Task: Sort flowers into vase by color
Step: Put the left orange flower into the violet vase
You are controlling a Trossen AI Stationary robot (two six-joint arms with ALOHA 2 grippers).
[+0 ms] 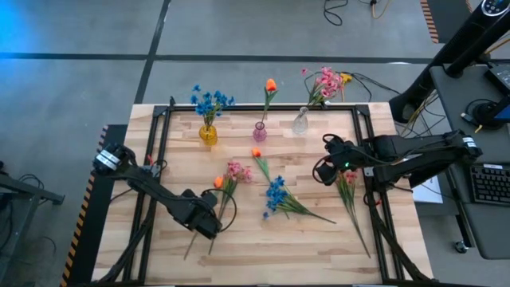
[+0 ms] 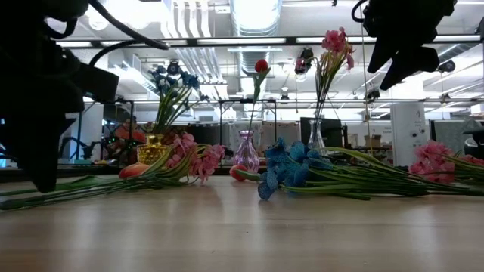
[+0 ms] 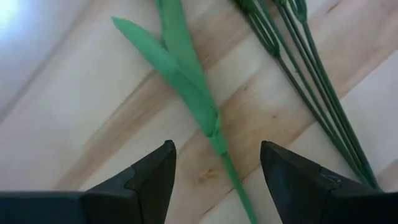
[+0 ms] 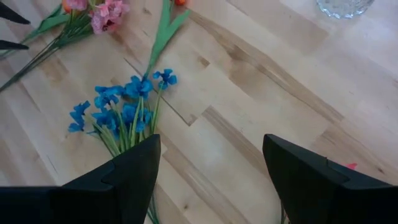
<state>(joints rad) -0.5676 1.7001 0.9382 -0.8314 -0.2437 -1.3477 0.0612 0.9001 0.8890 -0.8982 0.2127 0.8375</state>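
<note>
As the open, empty left tool (image 3: pixel 214 171) is held over one orange flower stem (image 3: pixel 214 130) beside the pink spray stems (image 3: pixel 311 81), both kinds could be pinched together, while the right tool (image 4: pixel 211 180), also open and empty, is kept above the table (image 4: pixel 261 93).

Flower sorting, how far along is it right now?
Partly done. Done: blue blooms stand in the yellow vase, an orange bud in the pink vase, a pink spray in the clear vase. In hand: the left gripper is open over loose stems; the right gripper is open, empty. Left: the pink-and-orange bunch, blue flower, orange bud and pink spray on the table.
</note>
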